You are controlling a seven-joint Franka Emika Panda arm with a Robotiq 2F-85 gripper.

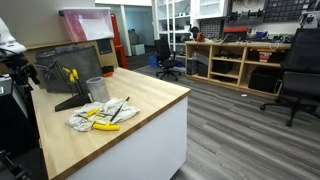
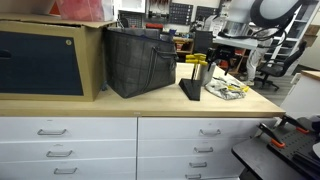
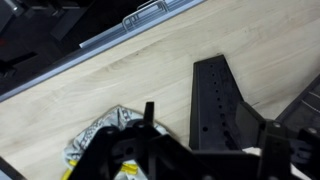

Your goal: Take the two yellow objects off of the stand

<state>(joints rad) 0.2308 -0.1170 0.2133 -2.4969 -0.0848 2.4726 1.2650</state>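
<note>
Arm [image 2: 245, 18] hangs over one end of the tabletop [image 2: 90, 104] with the wrist bent downward. In an exterior view its white part [image 1: 8, 35] and black gripper show, at the frame edge. Wrist view: gripper [image 3: 205, 140] points down at the tabletop. The jaws stand wide apart, fingers [image 3: 147, 112] are in dark silhouette, and nothing is clamped between them.

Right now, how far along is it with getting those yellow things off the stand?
Seemingly halfway. Yellow-handled tools lie on the white cloth, though which came off I cannot tell. The gripper hangs open above, holding nothing. Two yellow objects are on the stand, left to take.
</note>
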